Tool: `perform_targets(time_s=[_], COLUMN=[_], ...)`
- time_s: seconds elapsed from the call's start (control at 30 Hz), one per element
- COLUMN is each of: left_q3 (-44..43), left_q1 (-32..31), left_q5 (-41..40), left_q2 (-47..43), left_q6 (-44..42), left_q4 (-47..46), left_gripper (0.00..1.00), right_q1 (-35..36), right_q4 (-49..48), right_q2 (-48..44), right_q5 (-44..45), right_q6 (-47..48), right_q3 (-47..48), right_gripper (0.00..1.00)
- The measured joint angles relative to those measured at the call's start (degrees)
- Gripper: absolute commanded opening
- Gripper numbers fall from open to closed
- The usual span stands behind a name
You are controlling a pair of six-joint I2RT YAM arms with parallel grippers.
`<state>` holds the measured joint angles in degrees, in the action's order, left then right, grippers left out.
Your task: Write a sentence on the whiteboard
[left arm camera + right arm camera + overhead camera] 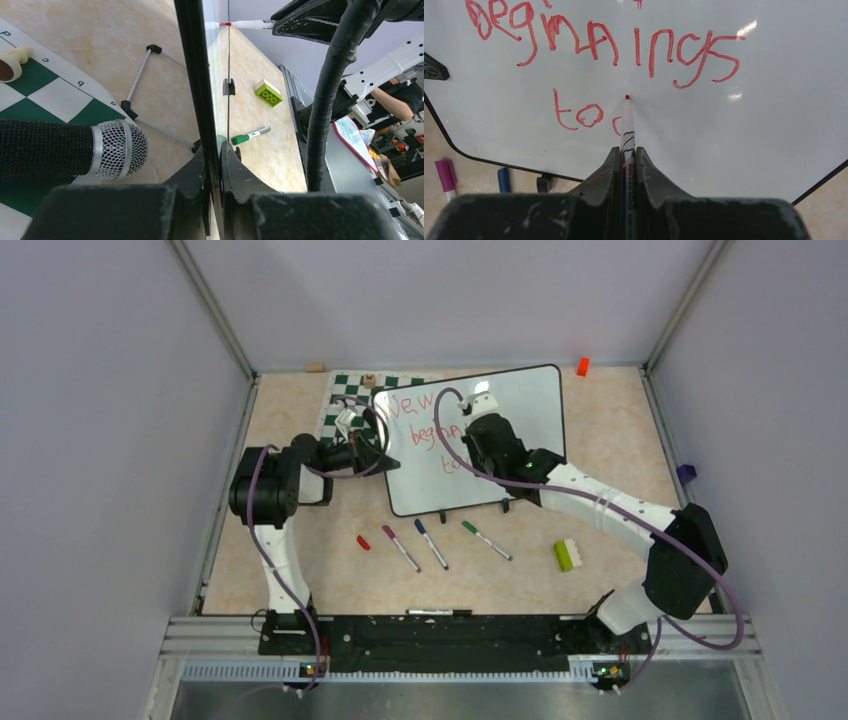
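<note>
The whiteboard stands tilted on its two small black feet at the back middle of the table. My left gripper is shut on its left edge, seen edge-on. My right gripper is shut on a red marker whose tip touches the board face. The sentence in red reads "New beginnings" with "to" and the start of another letter below it. In the top view the right arm covers part of the writing.
A red cap and purple, blue and green markers lie in front of the board. A green-and-white block lies right. A chessboard mat and a microphone are at left. An orange object lies at the back.
</note>
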<state>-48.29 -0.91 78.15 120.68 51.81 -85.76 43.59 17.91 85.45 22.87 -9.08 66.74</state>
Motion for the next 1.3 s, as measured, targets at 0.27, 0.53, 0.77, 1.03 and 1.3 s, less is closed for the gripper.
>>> perform_targets(time_s=[0.27, 0.53, 0.77, 1.03, 1.3], left_q3=[0.0, 0.0, 0.0, 0.0, 0.0], left_q1=[0.0, 0.0, 0.0, 0.0, 0.0], left_q5=[0.0, 0.0, 0.0, 0.1, 0.2], left_q2=[0.0, 0.0, 0.0, 0.0, 0.0], left_q6=[0.0, 0.0, 0.0, 0.0, 0.0], left_q4=[0.0, 0.0, 0.0, 0.0, -0.2], left_gripper=[0.0, 0.0, 0.0, 0.0, 0.0], right_q1=[0.0, 0.0, 0.0, 0.0, 0.0], right_q4=[-0.3, -0.3, -0.1, 1.4, 2.8], right_q2=[-1.3, -1.8, -2.3, -2.8, -4.0], right_q5=[-0.9, -2.0, -2.4, -2.1, -1.4], right_q6=[-0.6, -1.4, -1.6, -1.6, -1.6], right_q3=[-2.4, -3.9, -4.6, -5.2, -5.3], right_gripper=[0.0, 0.0, 0.0, 0.0, 0.0])
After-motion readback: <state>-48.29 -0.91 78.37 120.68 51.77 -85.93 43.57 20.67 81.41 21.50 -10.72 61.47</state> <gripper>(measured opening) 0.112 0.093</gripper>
